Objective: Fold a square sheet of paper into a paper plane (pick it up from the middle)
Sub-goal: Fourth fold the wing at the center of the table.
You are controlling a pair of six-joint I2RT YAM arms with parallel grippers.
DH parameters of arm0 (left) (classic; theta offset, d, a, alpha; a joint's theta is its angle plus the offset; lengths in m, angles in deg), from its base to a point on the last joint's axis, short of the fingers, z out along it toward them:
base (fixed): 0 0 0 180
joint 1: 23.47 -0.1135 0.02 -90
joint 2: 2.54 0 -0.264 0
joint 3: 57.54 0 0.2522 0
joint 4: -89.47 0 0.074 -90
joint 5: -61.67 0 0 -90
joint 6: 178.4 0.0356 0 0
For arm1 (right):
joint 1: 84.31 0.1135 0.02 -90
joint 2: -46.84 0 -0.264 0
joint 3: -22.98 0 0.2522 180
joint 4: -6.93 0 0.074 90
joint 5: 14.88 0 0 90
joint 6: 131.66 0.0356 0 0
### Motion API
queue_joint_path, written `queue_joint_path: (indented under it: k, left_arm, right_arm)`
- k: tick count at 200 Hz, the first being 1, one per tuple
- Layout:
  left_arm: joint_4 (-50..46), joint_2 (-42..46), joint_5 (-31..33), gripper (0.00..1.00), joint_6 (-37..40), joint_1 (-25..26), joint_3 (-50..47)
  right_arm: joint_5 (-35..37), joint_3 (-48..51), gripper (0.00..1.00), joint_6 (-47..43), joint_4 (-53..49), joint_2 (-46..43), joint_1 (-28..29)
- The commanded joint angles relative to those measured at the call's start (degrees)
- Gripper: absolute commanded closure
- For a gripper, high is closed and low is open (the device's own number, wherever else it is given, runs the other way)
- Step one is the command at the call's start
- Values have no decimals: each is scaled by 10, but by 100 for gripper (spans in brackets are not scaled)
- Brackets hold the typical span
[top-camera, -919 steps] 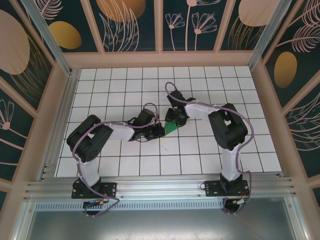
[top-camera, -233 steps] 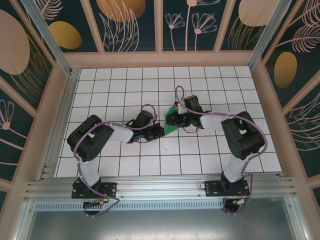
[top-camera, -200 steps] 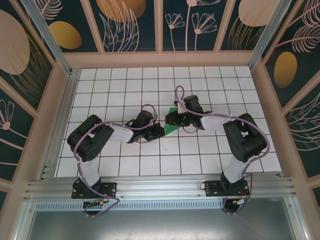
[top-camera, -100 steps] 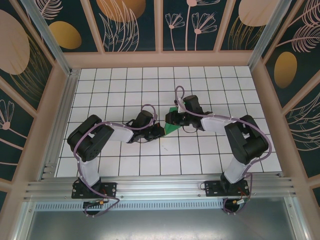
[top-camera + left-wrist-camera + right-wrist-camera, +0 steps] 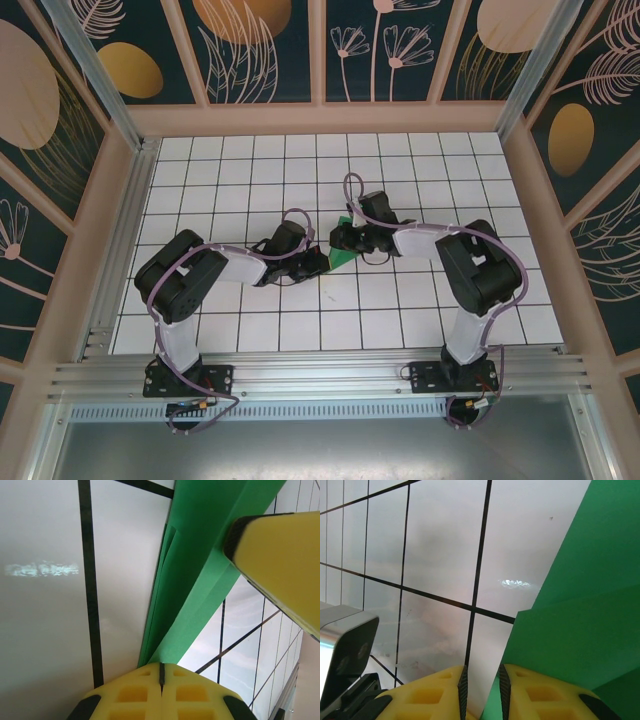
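The green sheet of paper (image 5: 346, 257) lies on the tiled table between both grippers, folded into a narrow, pointed, layered shape like a paper plane. My left gripper (image 5: 321, 262) is shut on its near end. In the left wrist view the yellow fingertips (image 5: 150, 680) meet and the paper (image 5: 200, 555) runs out from between them. My right gripper (image 5: 341, 238) is low over the paper's far side. Its jaws (image 5: 481, 672) stand a narrow gap apart at the paper's (image 5: 580, 605) edge. One right finger (image 5: 280, 555) rests against the paper.
White tiles with black lines cover the table (image 5: 240, 180), with free tiles on all sides of the arms. Wooden walls and metal posts (image 5: 120, 200) enclose it. The left gripper's grey and black body (image 5: 347, 655) sits close beside the right fingers.
The right arm's elbow and wrist have swung a little left and back, while its gripper stays at the paper. The left arm and the paper have not moved.
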Motion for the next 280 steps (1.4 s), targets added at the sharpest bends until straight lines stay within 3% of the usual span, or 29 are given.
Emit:
queue_joint_path:
  k: [1,107,194,280]
  left_arm:
    - [-83,-33,25,100,0,0,-20]
    - [-80,-29,25,100,-1,0,-24]
    - [-81,-29,23,100,2,-1,-20]
    - [-75,4,21,100,5,0,-15]
  right_arm:
    - [6,-16,73,3,4,16,2]
    - [22,-26,75,2,-8,41,-4]
    - [-21,-30,75,-5,12,52,-8]
    - [11,-43,77,-5,-35,79,-10]
